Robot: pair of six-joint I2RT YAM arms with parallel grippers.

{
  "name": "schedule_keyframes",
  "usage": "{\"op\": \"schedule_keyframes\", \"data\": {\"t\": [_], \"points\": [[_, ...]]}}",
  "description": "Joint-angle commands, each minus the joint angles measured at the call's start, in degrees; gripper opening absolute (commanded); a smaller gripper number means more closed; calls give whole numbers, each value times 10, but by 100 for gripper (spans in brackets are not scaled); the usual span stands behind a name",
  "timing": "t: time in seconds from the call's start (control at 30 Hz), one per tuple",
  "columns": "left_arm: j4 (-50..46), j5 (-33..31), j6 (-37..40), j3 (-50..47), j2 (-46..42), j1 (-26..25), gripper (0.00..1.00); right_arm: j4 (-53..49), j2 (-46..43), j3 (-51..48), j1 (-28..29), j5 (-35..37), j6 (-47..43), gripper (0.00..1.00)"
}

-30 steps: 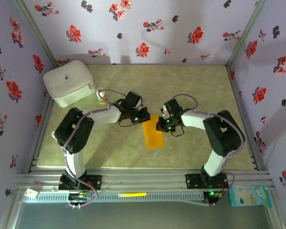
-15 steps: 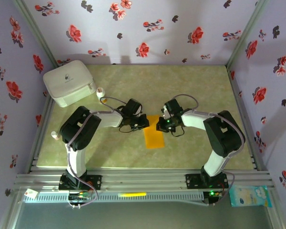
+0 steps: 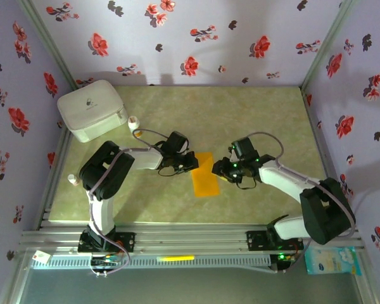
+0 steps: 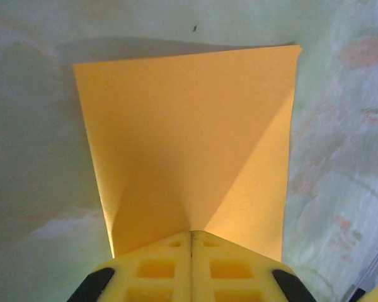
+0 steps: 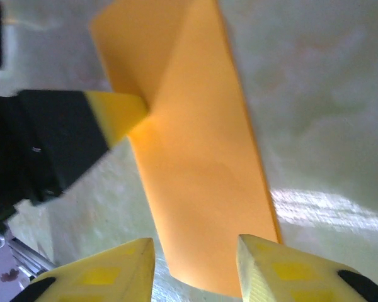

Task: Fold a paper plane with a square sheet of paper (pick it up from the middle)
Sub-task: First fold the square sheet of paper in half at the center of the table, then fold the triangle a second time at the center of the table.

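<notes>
A pale green tabletop (image 3: 253,120) carries everything. A white case (image 3: 92,109) sits at its far left corner.

Near the middle of the tabletop lies the square sheet of paper (image 3: 204,175), bright orange and folded into a narrow strip. Its long axis runs from the far edge toward the near edge, only slightly tilted. It has no pointed nose yet, so neither end leads.

The left gripper (image 3: 190,163) has its fingers closed together, pressing down near the strip's left long edge, where the paper lies flat. The right gripper (image 5: 195,251) sits at the strip's right side, its fingers standing apart with a gap and gripping nothing.

A small white bottle (image 3: 134,124) stands just beside the case.

The paper looks very light, thin and floppy, easily creased or slid. It is probably best pinched at an edge near mid-length, with the other side held down.
</notes>
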Motion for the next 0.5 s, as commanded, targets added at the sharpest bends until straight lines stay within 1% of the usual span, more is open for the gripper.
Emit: {"op": "schedule_keyframes", "data": {"t": [0.0,0.17,0.47], "points": [[-19,-14,-3,-15,-10,1,6,-18,-5,-30,-2,-23,54,40],[-21,-14,0,-10,-8,1,6,-24,-11,-51,-2,-31,52,40],[-20,-9,-1,-7,-1,1,6,-26,8,-55,0,-64,35,40]]}}
